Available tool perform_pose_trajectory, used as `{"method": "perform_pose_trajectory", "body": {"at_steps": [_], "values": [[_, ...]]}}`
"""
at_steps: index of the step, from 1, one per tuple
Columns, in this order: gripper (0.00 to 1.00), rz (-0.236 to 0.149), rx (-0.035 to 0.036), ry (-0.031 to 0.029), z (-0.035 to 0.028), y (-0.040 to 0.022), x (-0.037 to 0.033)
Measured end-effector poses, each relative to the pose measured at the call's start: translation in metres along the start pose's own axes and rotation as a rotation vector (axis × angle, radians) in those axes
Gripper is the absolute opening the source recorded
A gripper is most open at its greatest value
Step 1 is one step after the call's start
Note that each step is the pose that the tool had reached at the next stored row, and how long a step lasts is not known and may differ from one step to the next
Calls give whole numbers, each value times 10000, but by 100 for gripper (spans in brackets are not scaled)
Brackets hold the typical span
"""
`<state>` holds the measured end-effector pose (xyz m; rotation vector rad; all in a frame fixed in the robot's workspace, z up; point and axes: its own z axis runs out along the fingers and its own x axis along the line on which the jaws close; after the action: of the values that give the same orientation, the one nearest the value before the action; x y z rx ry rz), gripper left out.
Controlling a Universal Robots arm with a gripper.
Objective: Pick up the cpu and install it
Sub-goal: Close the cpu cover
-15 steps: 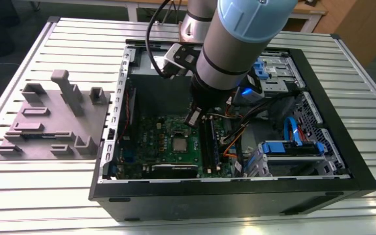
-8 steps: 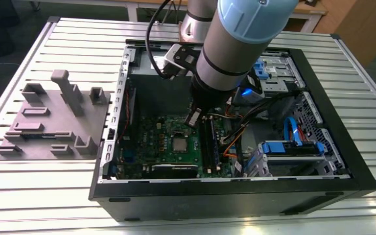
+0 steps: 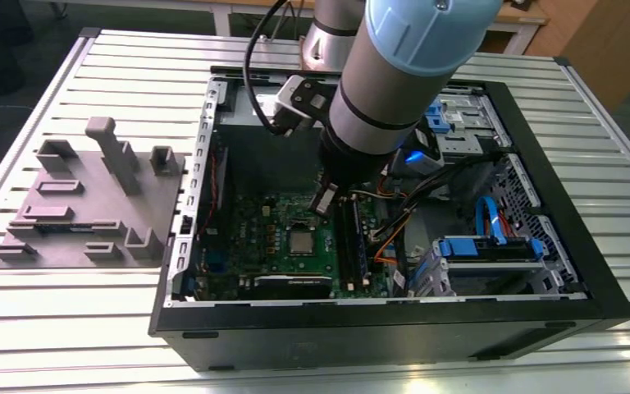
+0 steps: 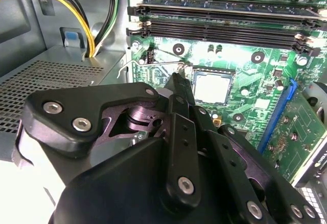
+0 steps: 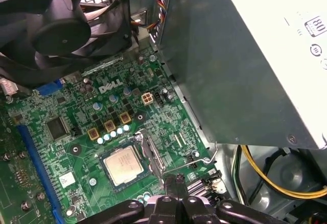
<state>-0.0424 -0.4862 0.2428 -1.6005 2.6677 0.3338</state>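
Observation:
The cpu (image 3: pixel 301 240) lies flat in its socket on the green motherboard (image 3: pixel 252 246), silver top up; both wrist views show it as well, cpu (image 4: pixel 211 88) and cpu (image 5: pixel 122 164). My gripper (image 3: pixel 327 200) hangs inside the open computer case, just above the board and beside the socket. Its black fingers look shut with nothing between them. The gripper's tip (image 4: pixel 177 77) sits at the socket's edge, close to the thin wire lever (image 4: pixel 153 64). In the first wrist view the gripper's tip (image 5: pixel 173 181) is next to the lever (image 5: pixel 202 161).
A large grey box with a white label (image 5: pixel 245 55) and a black fan (image 5: pixel 61 25) stand close around the socket. Memory slots (image 4: pixel 219 20) and yellow cables (image 4: pixel 76 15) lie nearby. A grey moulded plate (image 3: pixel 85 197) rests on the table at the exterior view's left.

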Motion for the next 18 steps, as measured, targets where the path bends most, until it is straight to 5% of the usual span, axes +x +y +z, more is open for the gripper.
{"method": "perform_pose_trajectory", "body": {"at_steps": [14,18], "values": [[10,-1,0,0,-8,-21,42],[10,-19,-3,2,-5,27,107]]}}
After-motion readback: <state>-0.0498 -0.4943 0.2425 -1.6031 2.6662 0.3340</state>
